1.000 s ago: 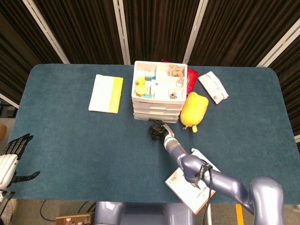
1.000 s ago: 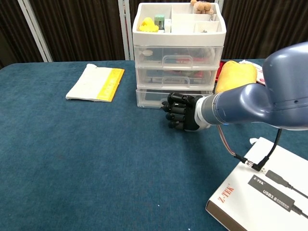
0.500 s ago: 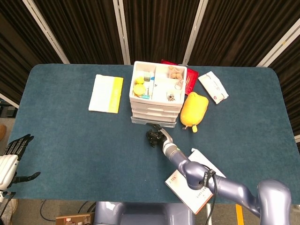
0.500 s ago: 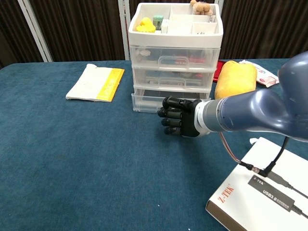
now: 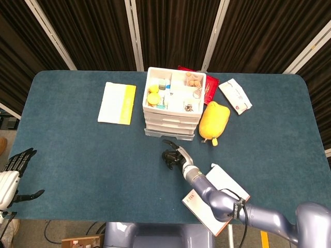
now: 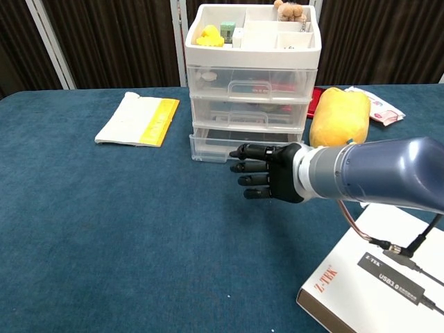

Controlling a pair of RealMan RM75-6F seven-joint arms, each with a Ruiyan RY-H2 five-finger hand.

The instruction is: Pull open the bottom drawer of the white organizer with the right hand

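I'm holding my right hand [image 6: 267, 179] with fingers mostly curled, gripping nothing, just off the bottom drawer [image 6: 229, 146] at its 6 o'clock in the head view. That drawer is sticking out slightly past the tiers above in the white organizer [image 5: 174, 103], so I judge it partly open. My left hand [image 5: 15, 168] is resting open at the table's [image 5: 77, 150] 8 o'clock edge, out of the way.

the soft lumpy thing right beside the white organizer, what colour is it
Yellow. The soft pouch shows best in the chest view.
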